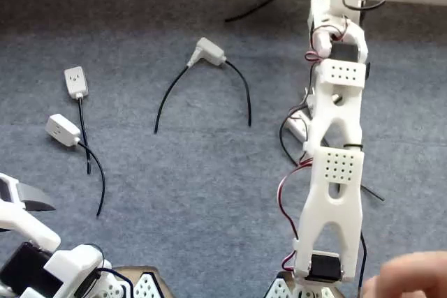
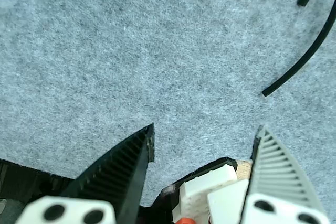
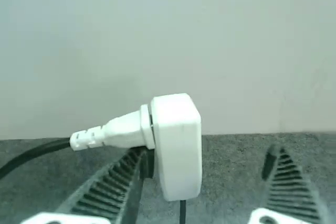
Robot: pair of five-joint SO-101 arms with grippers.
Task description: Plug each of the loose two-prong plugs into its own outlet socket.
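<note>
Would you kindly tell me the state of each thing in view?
Plug: seated in the outlet block.
Middle connector: lying on carpet, mating unclear.
Far cord end: loose, unplugged.
Near cord end: loose, unplugged.
Left tool: open, empty.
Right tool: open.

Our right arm (image 1: 338, 165) lies stretched almost straight out from its base toward the far side, its links in one long line and its wrist held level. The right gripper (image 3: 210, 177) faces outward, its two ribbed fingers spread wide. Our left arm (image 1: 66, 264) sits folded low at the near corner, and the left gripper (image 2: 206, 132) points downward with its jaws parted.
</note>
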